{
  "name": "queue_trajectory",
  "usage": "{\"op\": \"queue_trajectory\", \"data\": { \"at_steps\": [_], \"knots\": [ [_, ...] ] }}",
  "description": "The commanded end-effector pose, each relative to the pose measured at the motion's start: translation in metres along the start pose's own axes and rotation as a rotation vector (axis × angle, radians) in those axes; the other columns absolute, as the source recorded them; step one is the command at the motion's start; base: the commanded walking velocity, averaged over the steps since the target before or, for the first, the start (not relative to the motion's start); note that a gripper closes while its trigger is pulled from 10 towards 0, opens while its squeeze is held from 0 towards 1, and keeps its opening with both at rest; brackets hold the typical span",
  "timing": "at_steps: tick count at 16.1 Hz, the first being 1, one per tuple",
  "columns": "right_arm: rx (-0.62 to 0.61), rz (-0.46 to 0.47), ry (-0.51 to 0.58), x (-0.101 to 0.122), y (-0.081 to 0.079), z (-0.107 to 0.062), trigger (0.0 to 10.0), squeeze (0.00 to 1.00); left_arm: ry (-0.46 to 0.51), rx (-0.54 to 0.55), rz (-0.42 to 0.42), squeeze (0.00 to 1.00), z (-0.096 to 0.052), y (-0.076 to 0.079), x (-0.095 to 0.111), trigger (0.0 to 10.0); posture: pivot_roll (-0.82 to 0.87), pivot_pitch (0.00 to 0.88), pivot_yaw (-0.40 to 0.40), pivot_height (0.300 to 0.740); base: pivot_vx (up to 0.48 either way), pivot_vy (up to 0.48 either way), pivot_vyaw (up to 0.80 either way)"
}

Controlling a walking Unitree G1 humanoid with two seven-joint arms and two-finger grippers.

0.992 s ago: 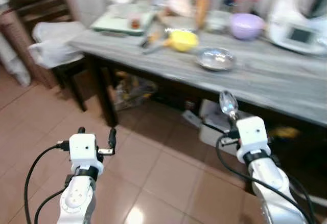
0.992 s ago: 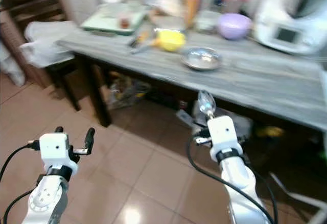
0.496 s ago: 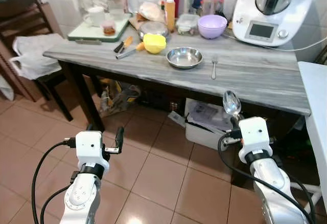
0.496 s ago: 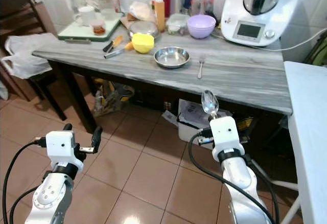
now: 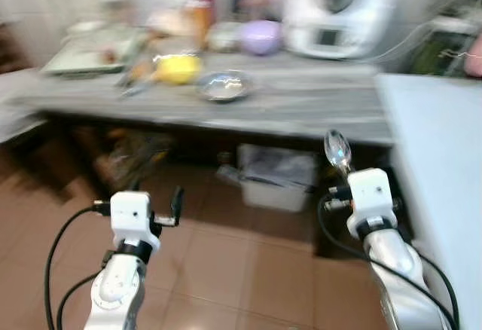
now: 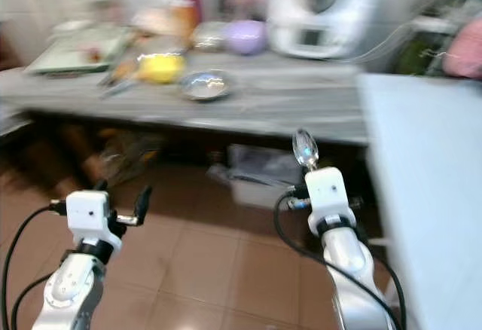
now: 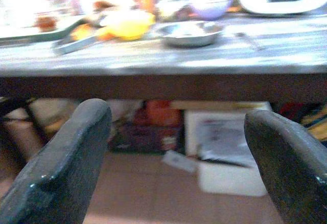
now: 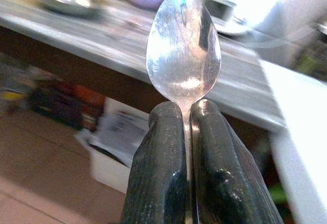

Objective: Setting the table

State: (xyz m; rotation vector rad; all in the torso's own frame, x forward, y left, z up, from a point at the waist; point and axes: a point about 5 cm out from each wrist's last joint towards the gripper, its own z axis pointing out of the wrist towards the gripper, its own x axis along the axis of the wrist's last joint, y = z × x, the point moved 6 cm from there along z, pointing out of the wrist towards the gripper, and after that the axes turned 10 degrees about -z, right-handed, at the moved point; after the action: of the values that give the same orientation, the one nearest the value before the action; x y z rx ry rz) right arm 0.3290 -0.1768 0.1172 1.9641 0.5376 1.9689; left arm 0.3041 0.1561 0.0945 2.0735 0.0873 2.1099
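Right, my right gripper [image 8: 186,132] pinched the spoon [image 8: 184,42] bowl-up for carrying toward the grey table [image 5: 316,108] at twelve o'clock; left gripper [image 7: 179,147] hung open, empty.

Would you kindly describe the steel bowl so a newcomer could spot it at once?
Start at the long grey table along the wall. Near its middle sits the steel bowl, just right of a yellow object. It is the shallow, shiny metal dish, unlike the purple bowl behind it.
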Motion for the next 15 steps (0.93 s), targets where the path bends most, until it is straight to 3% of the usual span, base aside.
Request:
{"op": "queue_trajectory", "data": {
  "at_steps": [1, 10, 15],
  "knots": [
    [-0.008, 0.0, 0.013, 0.004, 0.002, 0.002, 10.0, 0.0, 0.008, -0.019, 0.001, 0.0, 0.001, 0.004, 0.004, 10.0, -0.16, 0.082, 0.046, 0.74, 0.48, 0.0, 0.0],
    [0.013, 0.015, 0.047, 0.014, -0.002, 0.005, 10.0, 0.0, -0.005, -0.031, -0.012, 0.0, 0.0, 0.01, 0.0, 10.0, -0.16, 0.088, 0.048, 0.74, 0.48, 0.0, 0.0],
    [-0.011, 0.038, 0.088, 0.029, 0.005, 0.011, 10.0, 0.0, -0.021, -0.037, -0.03, 0.0, 0.001, 0.013, -0.003, 10.0, -0.17, 0.093, 0.049, 0.74, 0.263, 0.0, 0.0]
  ]
}}
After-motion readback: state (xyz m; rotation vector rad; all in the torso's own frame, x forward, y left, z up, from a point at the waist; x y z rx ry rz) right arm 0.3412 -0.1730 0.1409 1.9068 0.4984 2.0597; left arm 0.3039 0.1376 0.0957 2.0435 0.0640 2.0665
